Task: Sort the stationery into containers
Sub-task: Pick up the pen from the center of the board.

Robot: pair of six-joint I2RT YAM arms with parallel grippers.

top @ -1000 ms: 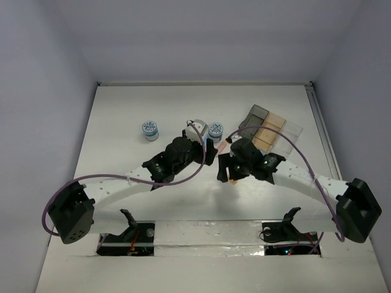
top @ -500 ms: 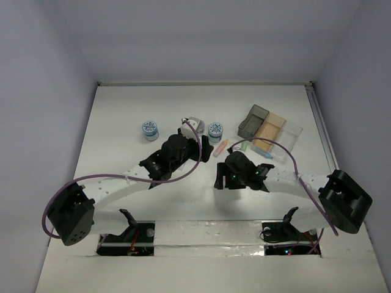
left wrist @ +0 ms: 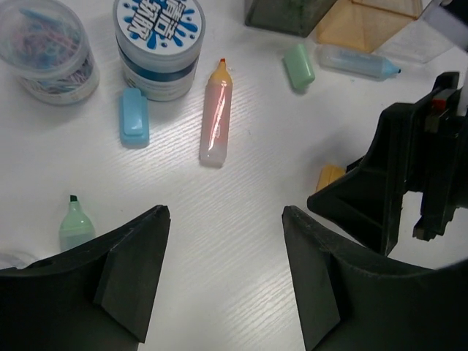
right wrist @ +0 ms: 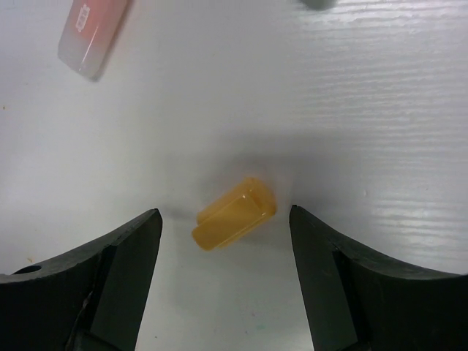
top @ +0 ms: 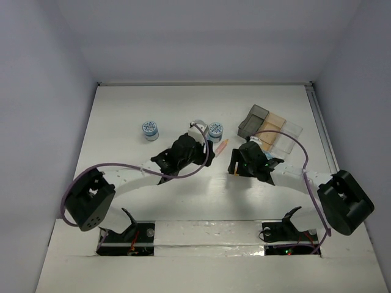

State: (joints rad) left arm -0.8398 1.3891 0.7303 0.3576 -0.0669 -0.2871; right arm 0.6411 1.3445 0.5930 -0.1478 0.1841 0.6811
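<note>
A small orange capsule-shaped piece (right wrist: 234,213) lies on the white table between the fingers of my right gripper (right wrist: 225,216), which is open and touching nothing. In the top view that gripper (top: 235,166) hovers just in front of the containers (top: 269,125), a joined row of dark grey, tan-orange and clear bins. My left gripper (left wrist: 227,216) is open and empty above bare table. Ahead of it lie a pink-orange marker (left wrist: 216,117), a blue cap (left wrist: 134,115), a green cap (left wrist: 299,66), a blue marker (left wrist: 355,60), a green marker (left wrist: 75,223) and a blue-and-white topped tub (left wrist: 159,40).
A clear jar of paper clips (left wrist: 51,47) stands left of the tub. A second patterned tub (top: 149,129) sits apart at the left of the table. The two grippers are close together; the right one's black body (left wrist: 409,183) fills the left wrist view's right side.
My right gripper has moved back and to the right, now over the orange piece, with its jaws a little wider. The left arm has swung slightly right; its gripper stays open.
</note>
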